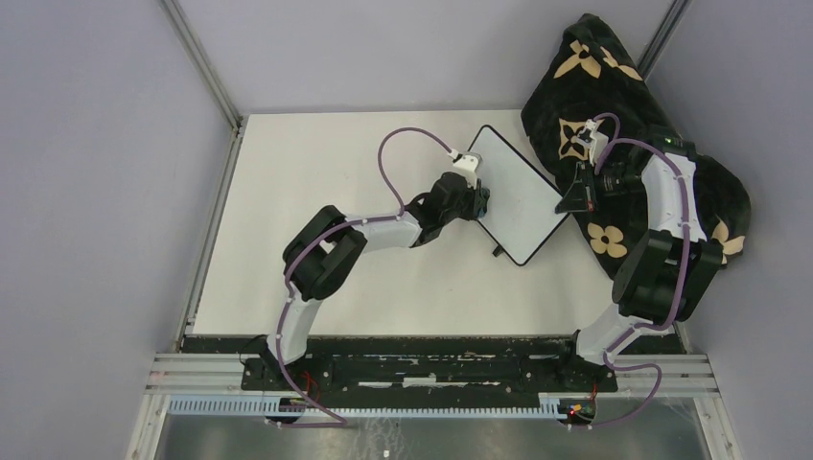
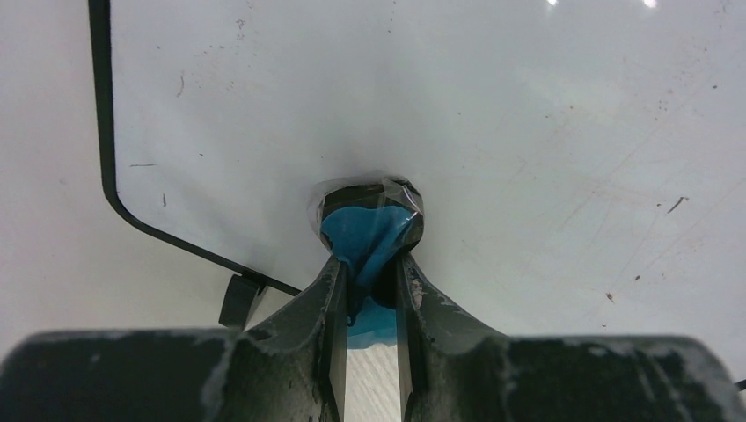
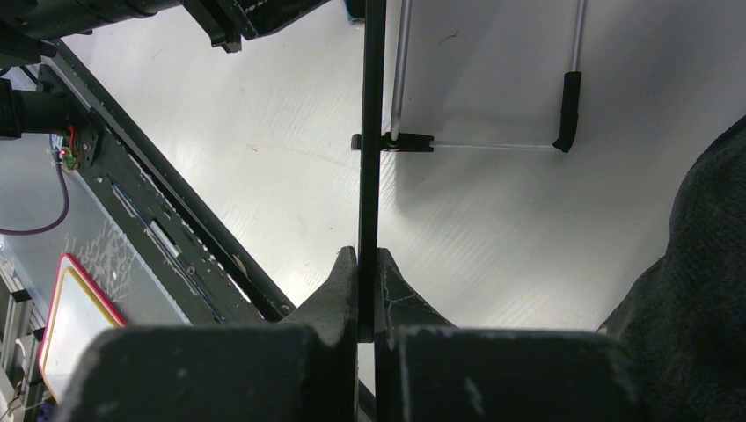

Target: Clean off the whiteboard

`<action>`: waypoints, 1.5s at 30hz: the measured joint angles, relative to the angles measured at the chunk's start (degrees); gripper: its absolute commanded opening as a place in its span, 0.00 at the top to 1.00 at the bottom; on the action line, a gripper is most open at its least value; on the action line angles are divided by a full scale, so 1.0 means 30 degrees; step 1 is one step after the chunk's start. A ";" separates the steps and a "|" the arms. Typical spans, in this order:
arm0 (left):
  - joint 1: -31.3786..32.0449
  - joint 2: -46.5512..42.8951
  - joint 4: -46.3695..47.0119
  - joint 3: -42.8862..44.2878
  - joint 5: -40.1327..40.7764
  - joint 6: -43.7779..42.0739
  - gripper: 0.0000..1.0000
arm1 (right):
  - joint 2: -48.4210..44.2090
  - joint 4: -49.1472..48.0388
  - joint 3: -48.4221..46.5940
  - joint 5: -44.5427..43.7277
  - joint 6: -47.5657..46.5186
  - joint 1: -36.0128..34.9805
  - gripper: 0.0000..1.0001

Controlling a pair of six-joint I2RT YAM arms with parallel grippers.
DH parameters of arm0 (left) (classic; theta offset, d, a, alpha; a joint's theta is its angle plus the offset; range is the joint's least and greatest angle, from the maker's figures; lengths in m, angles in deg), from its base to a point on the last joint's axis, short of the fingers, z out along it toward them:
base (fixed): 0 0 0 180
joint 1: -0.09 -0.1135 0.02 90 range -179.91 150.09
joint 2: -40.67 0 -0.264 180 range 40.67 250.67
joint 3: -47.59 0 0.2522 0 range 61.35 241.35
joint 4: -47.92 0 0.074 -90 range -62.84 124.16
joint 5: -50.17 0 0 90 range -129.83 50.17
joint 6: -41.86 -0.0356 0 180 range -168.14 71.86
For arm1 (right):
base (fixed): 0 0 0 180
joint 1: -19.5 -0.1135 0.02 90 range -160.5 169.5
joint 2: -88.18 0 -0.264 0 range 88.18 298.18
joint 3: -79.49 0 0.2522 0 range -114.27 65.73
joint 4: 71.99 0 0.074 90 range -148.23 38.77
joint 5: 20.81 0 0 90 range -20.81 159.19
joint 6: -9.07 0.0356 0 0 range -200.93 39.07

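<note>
The white table (image 1: 295, 192) fills most of the top view. A black blanket (image 1: 614, 86) with tan flowers is heaped over its far right corner. The right arm (image 1: 662, 268) reaches up along the front of that blanket, and the left arm (image 1: 326, 254) stretches from the near edge towards the middle.

The whiteboard (image 1: 522, 187) sits in the far right part of the table, turned cornerwise, with its right side just beside the blanket. Its face reads plain white from above. Up close it shows only tiny dark specks and faint scratches inside the thin black frame (image 2: 104, 132).

The right gripper (image 1: 566, 203) is clenched on the board's right edge. In the wrist view both fingers (image 3: 339, 281) press against the thin black rim, seen edge-on.

The left gripper (image 1: 479, 201) is at the board's left side, grasping a blue eraser (image 2: 365, 233). The eraser's dark, clear-wrapped pad touches the white surface near a rounded corner.

A small black foot (image 2: 242, 299) pokes out below that corner.
</note>
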 measured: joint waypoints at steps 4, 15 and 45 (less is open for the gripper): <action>0.0204 -0.0160 0.0138 -0.0313 -0.0036 0.0022 0.97 | 0.0000 0.0000 0.0000 0.0044 -0.0051 0.0000 1.00; 0.0430 -0.1275 -0.0962 -0.0984 0.0029 0.0022 0.97 | 0.0000 0.0000 0.0000 0.0160 -0.0117 -0.0182 1.00; 0.0036 -1.4418 -1.1198 -0.4575 0.4065 -0.1231 0.96 | 0.0714 0.0226 0.0000 -0.0066 0.0466 -0.0437 0.56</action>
